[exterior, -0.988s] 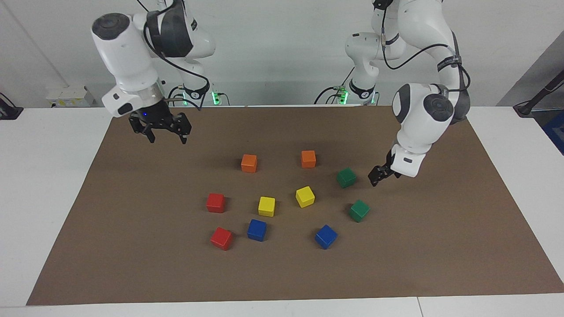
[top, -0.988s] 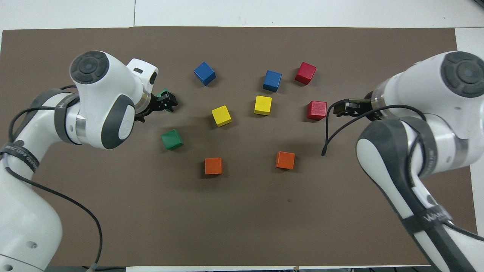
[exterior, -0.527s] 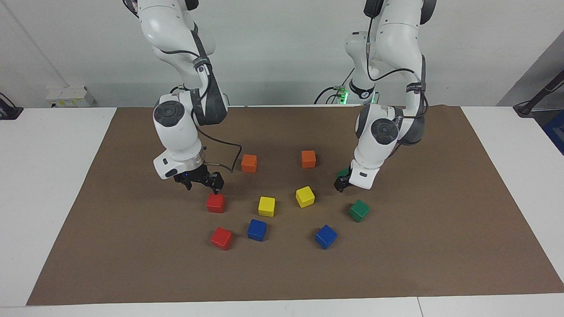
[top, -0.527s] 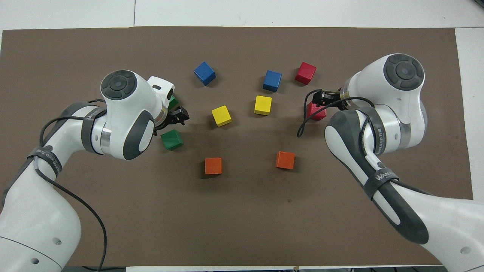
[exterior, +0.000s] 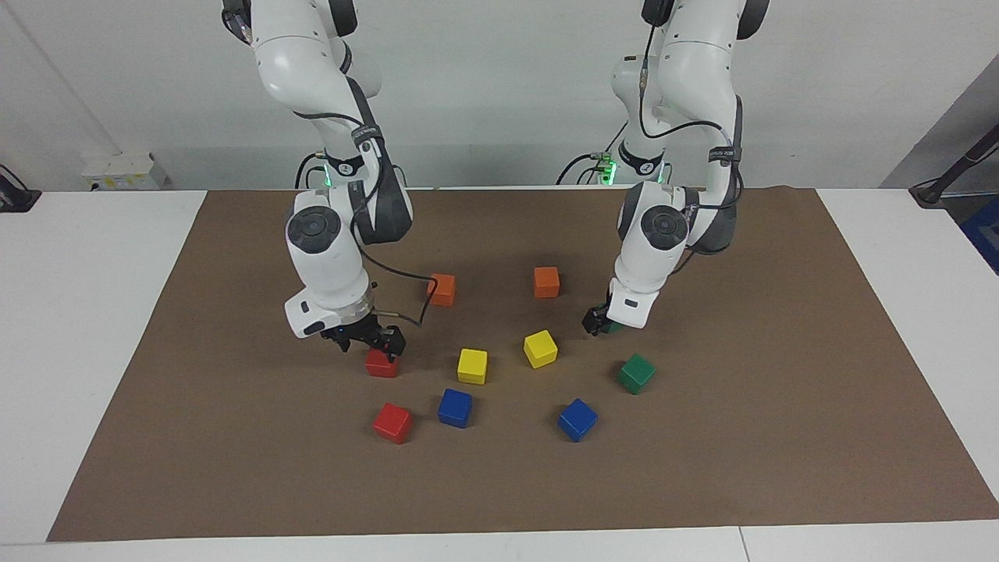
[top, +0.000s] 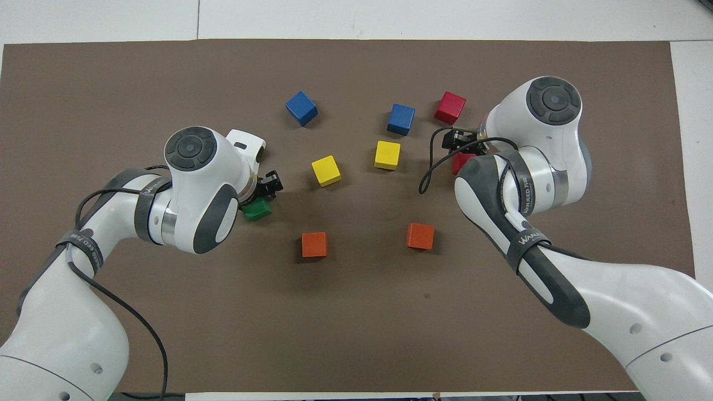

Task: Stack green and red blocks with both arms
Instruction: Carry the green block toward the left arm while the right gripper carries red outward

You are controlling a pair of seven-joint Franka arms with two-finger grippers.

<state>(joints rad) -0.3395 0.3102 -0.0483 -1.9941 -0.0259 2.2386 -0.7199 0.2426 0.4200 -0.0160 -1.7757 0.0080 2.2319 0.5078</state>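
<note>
My left gripper (exterior: 595, 322) is down at a green block (exterior: 615, 328), which the hand mostly hides in the facing view. In the overhead view that block (top: 257, 210) peeks out beside the left gripper (top: 270, 185). A second green block (exterior: 636, 373) lies farther from the robots; the left wrist covers it in the overhead view. My right gripper (exterior: 368, 343) stands open, low over a red block (exterior: 380, 365), its fingers still above the top. From overhead, the right gripper (top: 459, 142) partly covers that block (top: 461, 162). Another red block (exterior: 392, 422) sits farther out.
On the brown mat (exterior: 780, 437), two orange cubes (exterior: 441, 289) (exterior: 546, 282) lie nearest the robots. Two yellow cubes (exterior: 472, 365) (exterior: 540, 348) sit between the grippers, and two blue cubes (exterior: 455, 407) (exterior: 577, 419) lie farther out.
Both arms swung in and came down. The right gripper dropped from high near its end of the mat to just above the red block. The left gripper moved onto the nearer green block.
</note>
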